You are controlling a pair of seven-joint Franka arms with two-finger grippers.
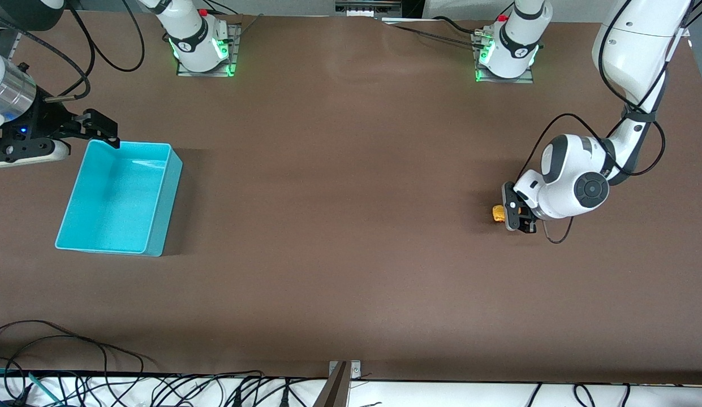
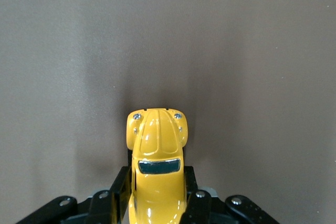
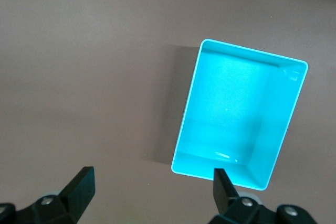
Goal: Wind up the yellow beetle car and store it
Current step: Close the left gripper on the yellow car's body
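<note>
— Table (image 1: 351,271) first, since it is the biggest thing here: what does it carry?

— Brown and flat, it bears a turquoise bin (image 1: 116,198) toward the right arm's end and a yellow beetle car (image 1: 499,213) toward the left arm's end. The two are well apart.

— Bin next, then. How does it stand?

— Upright, open at the top, its inside bare in the right wrist view (image 3: 239,114). It is a plain rectangular box with thin walls.

— And the arms?

— The right arm waits at its end of the table. The right gripper (image 1: 99,131) hangs by the bin's corner nearest that arm's base, and its fingers (image 3: 79,187) stand spread wide with nothing between them. The left arm bends down to the table at its own end, with the left gripper (image 1: 512,213) low at the car.

— Is that one holding anything?

— Yes. Its fingers (image 2: 197,203) are pressed in on the two sides of the car's rear half, pinching it. The car (image 2: 156,166) sits on its wheels on the table, rounded hood and dark windscreen pointing away from the wrist, toward the right arm's end.

— Smallest thing?

— The car itself, tiny next to the bin.
</note>
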